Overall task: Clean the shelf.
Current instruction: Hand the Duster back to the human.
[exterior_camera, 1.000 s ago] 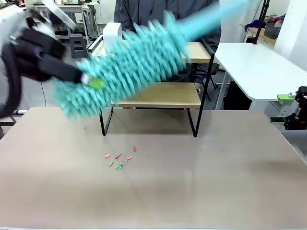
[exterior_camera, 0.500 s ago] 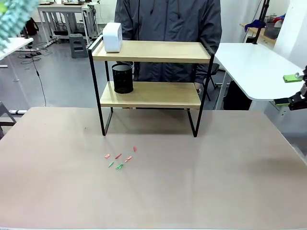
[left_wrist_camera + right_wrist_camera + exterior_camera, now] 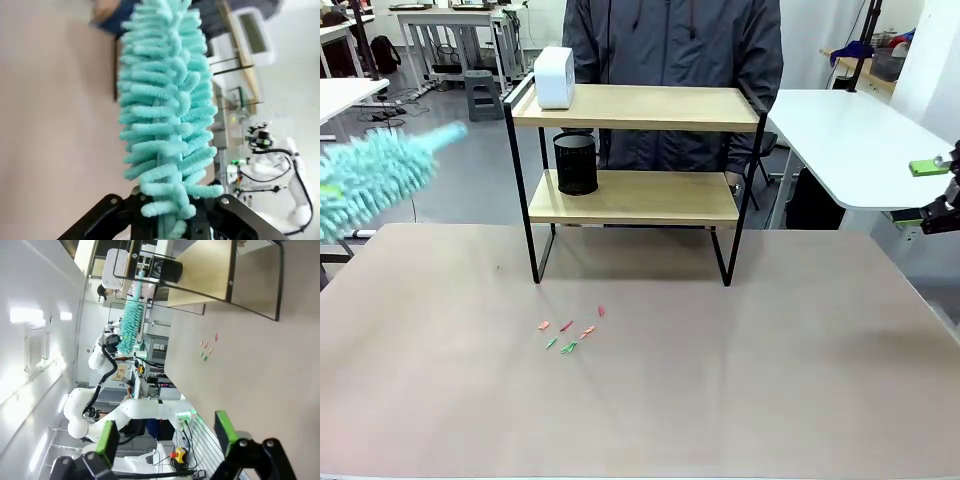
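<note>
The shelf (image 3: 635,198) stands at the table's far middle, with a white box (image 3: 553,77) on its top board and a black mesh cup (image 3: 575,163) on the lower one. A fluffy teal duster (image 3: 378,180) hangs in the air off the table's left edge, well clear of the shelf. In the left wrist view my left gripper (image 3: 170,212) is shut on the duster's (image 3: 167,100) base. My right gripper (image 3: 935,190) hovers open past the table's right edge, its green pads (image 3: 107,440) wide apart with nothing between them. The right wrist view shows the shelf (image 3: 210,270) and the duster (image 3: 131,320) far off.
Several small red and green scraps (image 3: 568,335) lie on the table in front of the shelf's left leg. A person in a dark jacket (image 3: 670,45) stands behind the shelf. A white side table (image 3: 850,140) is at the right.
The duster was sweeping across the shelf front, swung up and away to the upper left, and now hangs lower at the left edge. My right gripper rose slightly.
</note>
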`<state>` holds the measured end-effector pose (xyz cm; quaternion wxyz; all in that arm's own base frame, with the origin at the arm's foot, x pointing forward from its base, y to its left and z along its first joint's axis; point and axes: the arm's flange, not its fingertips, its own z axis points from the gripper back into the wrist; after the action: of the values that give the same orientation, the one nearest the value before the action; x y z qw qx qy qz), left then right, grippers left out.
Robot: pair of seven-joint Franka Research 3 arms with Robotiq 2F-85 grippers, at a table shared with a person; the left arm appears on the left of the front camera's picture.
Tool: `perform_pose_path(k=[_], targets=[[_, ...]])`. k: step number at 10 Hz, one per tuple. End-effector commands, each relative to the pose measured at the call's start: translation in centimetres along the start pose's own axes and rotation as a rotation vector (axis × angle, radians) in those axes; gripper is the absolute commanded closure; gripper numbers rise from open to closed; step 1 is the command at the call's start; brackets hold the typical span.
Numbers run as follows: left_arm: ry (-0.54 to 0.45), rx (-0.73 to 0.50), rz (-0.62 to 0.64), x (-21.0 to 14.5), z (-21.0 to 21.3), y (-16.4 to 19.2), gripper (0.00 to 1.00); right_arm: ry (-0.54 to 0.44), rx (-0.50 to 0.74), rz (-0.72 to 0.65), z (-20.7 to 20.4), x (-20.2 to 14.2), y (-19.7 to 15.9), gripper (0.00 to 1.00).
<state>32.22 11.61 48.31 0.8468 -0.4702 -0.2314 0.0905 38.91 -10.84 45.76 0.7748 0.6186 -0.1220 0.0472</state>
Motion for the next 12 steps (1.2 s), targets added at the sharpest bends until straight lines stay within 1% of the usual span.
perform_pose_path(k=[1,2,3,11,12], targets=[[0.121,0.043,0.129,0.9,0.0,0.2,1.00,0.006,-0.006,-0.007,0.2,-0.2,0.1,0.00],[0.087,0.092,0.165,1.5,-0.8,0.8,1.00,0.006,-0.006,-0.007,0.2,-0.2,0.1,0.00],[0.069,0.039,0.080,0.0,-0.9,1.3,1.00,0.006,-0.006,-0.007,0.2,-0.2,0.1,0.00],[0.069,0.039,0.080,0.0,-0.9,1.3,1.00,0.006,-0.006,-0.007,0.2,-0.2,0.1,0.00],[0.077,0.038,0.098,0.3,-0.9,1.0,0.82,0.006,-0.006,-0.007,0.2,-0.2,0.1,0.00]])
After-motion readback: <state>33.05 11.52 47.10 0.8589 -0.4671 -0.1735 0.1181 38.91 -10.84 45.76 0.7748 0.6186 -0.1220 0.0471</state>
